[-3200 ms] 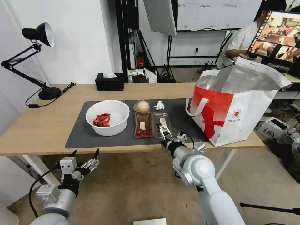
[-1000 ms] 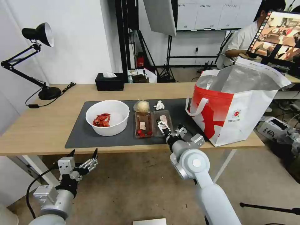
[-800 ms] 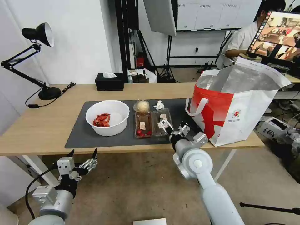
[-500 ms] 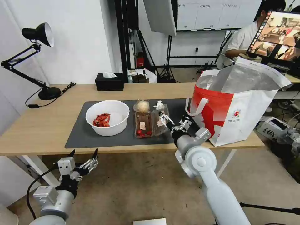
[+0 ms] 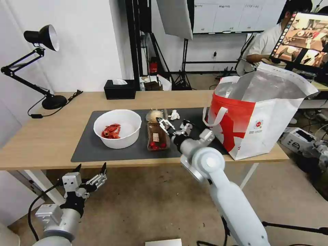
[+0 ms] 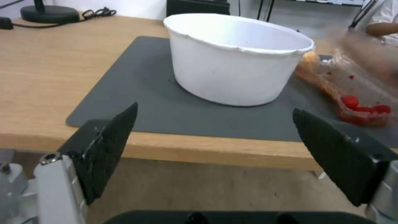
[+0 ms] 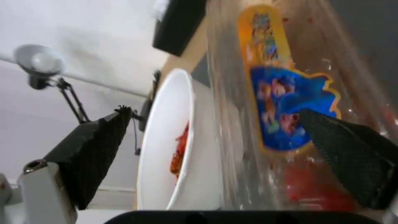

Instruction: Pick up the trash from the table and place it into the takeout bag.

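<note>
Crowded middle of the mat (image 5: 102, 148), open desk (image 5: 41, 136) at the left.
Bowl (image 5: 118, 128), tray (image 5: 156, 136) and wrapped ball (image 5: 154, 115) sit close together; the tall takeout bag (image 5: 259, 119) blocks the right end.

The left gripper (image 6: 215, 155), black fingers (image 6: 108, 149) spread wide, faces the white bowl (image 6: 236, 62) on the grey mat (image 6: 136, 93).

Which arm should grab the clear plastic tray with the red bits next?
Right. The right gripper hovers open over the clear rectangular plastic tray with red bits, and the large white red-banded takeout bag stands on that side. The left gripper hangs open in front of the light-wood table's front edge.
</note>
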You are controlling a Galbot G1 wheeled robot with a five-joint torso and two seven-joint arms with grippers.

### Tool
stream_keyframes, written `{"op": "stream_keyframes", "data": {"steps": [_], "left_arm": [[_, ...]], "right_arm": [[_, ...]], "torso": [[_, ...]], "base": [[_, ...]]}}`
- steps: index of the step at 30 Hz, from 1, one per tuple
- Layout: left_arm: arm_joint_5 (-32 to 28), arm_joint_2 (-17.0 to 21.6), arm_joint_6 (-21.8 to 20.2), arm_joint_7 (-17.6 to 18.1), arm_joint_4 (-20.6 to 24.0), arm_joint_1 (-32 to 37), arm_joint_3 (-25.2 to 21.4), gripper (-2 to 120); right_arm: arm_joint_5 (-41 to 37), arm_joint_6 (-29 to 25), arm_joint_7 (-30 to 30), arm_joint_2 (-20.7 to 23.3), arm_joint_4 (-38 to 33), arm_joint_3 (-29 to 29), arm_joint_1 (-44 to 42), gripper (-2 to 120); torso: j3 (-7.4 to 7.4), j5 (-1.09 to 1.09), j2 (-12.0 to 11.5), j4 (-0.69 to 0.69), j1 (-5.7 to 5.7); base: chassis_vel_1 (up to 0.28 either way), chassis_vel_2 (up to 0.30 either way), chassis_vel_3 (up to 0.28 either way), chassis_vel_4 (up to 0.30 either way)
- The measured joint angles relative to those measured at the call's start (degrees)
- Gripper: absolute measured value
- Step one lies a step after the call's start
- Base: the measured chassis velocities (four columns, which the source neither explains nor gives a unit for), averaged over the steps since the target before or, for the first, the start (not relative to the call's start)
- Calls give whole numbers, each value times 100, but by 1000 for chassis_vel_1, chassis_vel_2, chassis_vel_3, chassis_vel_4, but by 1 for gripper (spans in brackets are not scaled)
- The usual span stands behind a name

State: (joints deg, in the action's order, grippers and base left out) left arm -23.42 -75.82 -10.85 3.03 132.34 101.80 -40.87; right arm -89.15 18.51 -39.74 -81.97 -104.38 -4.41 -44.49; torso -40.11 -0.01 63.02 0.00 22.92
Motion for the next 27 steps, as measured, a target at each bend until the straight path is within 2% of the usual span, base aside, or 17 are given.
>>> {"op": "stream_keyframes", "data": {"steps": [9,18,20,21,22,24,25,27], "left_arm": [[10,-4,11,-1,31,38,-41,100],[-15,31,16,-1,86,57,-84,100],[-19,46,16,-1,104,63,-98,100],[-25,57,16,-1,113,63,-112,100],[-25,57,16,-1,113,63,-112,100],[-32,69,17,0,127,59,-124,100],[-32,69,17,0,127,59,-124,100],[-37,81,37,0,138,49,-132,100]], "right_arm": [[-137,93,-288,-371,376,102,335,100],[-32,89,-246,-305,312,148,302,100],[449,82,165,-137,290,291,401,100],[1111,78,612,83,293,504,580,100],[1111,78,612,83,293,504,580,100],[2110,73,1128,403,393,843,905,100],[2110,73,1128,403,393,843,905,100],[3266,14,2041,930,667,1365,1533,100]], "torso": [[0,1,0,0,0],[1,1,0,0,0],[0,1,0,0,0],[0,2,0,0,0],[0,2,0,0,0],[1,2,0,0,-1],[1,2,0,0,-1],[1,2,0,0,0]], "base": [[0,0,0,0],[0,0,0,0],[0,0,0,0],[0,0,0,0],[0,0,0,0],[0,0,0,0],[0,0,0,0],[0,0,0,0]]}}
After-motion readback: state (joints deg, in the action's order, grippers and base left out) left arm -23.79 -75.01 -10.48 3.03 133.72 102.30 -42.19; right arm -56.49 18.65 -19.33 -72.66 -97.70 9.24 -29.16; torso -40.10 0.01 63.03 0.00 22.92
